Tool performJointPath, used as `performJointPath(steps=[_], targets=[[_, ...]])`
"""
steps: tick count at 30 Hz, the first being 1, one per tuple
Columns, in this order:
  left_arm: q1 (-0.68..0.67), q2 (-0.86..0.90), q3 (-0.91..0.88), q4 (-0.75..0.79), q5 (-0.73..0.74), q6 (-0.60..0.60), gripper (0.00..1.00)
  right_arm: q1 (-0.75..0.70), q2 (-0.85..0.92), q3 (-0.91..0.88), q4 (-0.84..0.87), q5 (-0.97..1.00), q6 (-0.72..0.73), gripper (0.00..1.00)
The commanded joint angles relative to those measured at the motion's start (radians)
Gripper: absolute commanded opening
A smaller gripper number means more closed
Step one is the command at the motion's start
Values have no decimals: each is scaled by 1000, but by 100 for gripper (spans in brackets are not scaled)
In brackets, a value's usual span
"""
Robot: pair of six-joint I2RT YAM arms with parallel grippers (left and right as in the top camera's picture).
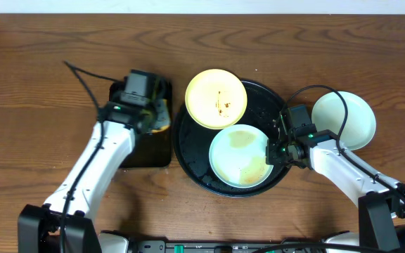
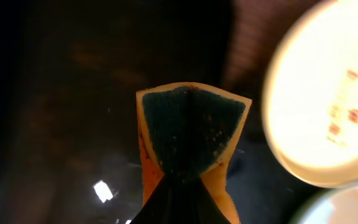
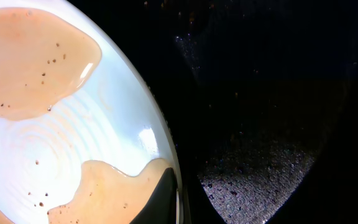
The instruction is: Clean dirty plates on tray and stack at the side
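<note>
Now clamping the sponge in the left fingers just left of the tray, with the smeared mint plate lying rightward inside it, nearer the right fingers at its right rim, which are closed there.

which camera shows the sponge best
The left wrist view: the sponge fills the middle, dark scrubbing face showing, pinched at its lower end by the left pincer. Overhead shows only a yellowish sliver beside the left wrist. The right wrist view misses it.
</note>
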State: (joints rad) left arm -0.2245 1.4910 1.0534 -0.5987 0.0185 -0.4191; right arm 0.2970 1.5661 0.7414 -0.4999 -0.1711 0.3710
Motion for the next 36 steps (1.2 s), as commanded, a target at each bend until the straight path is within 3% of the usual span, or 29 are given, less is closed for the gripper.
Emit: performJointPath(steps=[1, 14, 22, 25, 36], targets=[[43, 0, -2, -31, -12, -4, 8, -8, 2, -6, 2, 24, -27, 1], [66, 0, -2, -56, -12, -4, 8, -8, -278, 48, -42, 267, -146, 1], [66, 0, -2, -56, -12, -4, 8, -8, -383, 49, 42, 515, -330, 1], [66, 0, -2, -56, -12, -4, 8, 5, -414, 49, 129, 577, -473, 1], [66, 0, -2, -55, -12, -4, 9, 253, -422, 49, 239, 826, -772, 1]])
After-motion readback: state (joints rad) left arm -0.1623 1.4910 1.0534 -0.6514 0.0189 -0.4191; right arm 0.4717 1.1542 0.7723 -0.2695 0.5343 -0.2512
